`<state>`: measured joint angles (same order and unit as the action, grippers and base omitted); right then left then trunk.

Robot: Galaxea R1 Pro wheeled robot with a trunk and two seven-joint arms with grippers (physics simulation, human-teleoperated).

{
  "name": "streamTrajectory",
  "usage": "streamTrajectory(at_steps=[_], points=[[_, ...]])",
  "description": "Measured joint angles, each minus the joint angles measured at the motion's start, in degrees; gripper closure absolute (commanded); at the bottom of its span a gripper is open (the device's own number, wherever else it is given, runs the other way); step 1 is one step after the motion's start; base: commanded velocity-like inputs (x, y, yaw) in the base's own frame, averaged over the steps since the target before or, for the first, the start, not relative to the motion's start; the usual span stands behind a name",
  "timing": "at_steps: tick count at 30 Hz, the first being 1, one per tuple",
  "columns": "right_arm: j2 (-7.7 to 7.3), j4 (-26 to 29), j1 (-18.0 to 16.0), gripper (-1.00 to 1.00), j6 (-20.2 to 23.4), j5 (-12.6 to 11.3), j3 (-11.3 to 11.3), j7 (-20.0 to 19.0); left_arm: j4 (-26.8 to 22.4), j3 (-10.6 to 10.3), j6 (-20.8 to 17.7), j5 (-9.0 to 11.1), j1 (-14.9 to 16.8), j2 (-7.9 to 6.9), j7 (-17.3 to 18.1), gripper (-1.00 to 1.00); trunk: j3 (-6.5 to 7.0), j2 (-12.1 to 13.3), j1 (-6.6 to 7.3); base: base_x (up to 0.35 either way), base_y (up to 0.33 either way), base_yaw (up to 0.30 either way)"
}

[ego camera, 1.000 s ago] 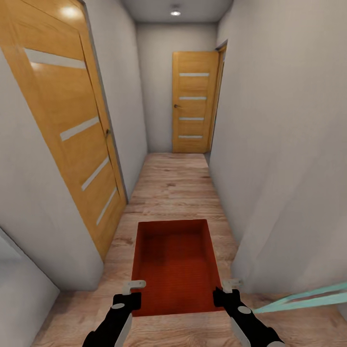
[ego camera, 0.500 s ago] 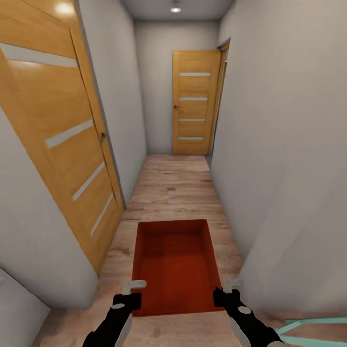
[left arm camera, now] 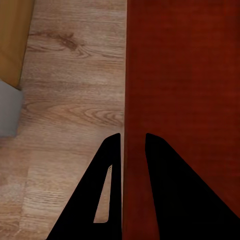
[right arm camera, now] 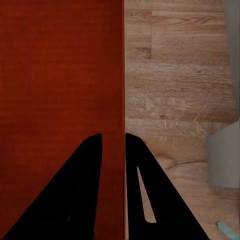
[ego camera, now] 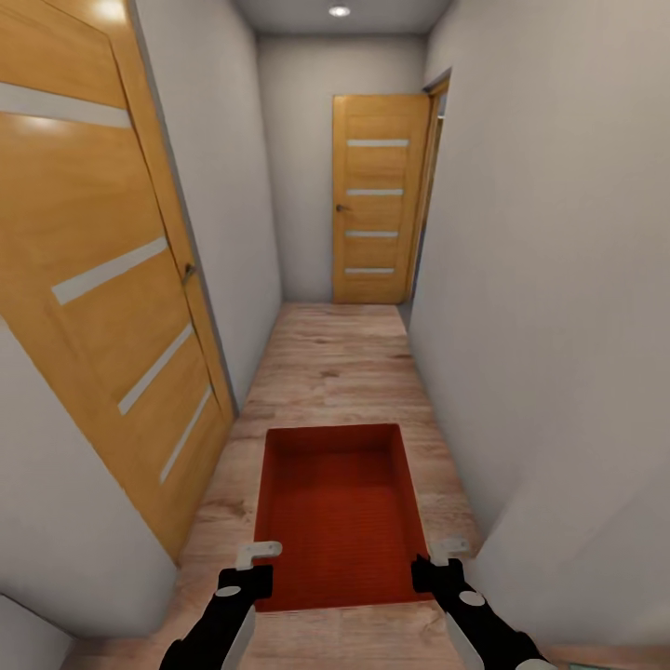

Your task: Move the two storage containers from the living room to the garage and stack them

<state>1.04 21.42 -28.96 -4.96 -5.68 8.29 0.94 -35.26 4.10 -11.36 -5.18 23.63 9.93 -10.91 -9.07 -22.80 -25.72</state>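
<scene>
We carry one rust-red bin [ego camera: 335, 516] out in front of us, between our two arms, above the wood-plank floor [ego camera: 335, 363] of a narrow corridor. Our left gripper [ego camera: 249, 569] pinches the bin's left wall near the closest corner, and our right gripper [ego camera: 437, 564] pinches the right wall at the matching spot. In the left wrist view the two dark fingers [left arm camera: 107, 190] straddle the thin wall of the bin [left arm camera: 185, 90], narrow and clamped on it; in the right wrist view the fingers [right arm camera: 90, 190] do the same on the other wall [right arm camera: 60, 75].

The bin is open-topped and rectangular, with shallow walls that flare a little and a plain flat bottom.

Just beside us on the left a large wooden door [ego camera: 102, 279] with pale glass strips stands shut, flush in the grey left wall [ego camera: 237, 186]. On the right a plain grey wall [ego camera: 549, 279] runs close alongside, its nearest corner just beside the right gripper.

Between them the floor lies open straight ahead of the bin. At the far end stands a second wooden door [ego camera: 374, 200], swung open next to a doorway [ego camera: 430, 186] in the right wall, with a round ceiling light [ego camera: 340, 11] above.
</scene>
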Motion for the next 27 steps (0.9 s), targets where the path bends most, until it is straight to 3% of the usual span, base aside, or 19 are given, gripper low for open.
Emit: streamTrajectory(at_steps=[27], points=[[-0.01, 0.0, 0.0, 1.0, 0.0, 0.0, 0.0, 0.0, 0.0, 0.0, 0.0, 0.0, 0.0, 0.0, 0.0, 1.0, 0.0, 0.0, 0.0, 0.329, 0.0, 0.0]])
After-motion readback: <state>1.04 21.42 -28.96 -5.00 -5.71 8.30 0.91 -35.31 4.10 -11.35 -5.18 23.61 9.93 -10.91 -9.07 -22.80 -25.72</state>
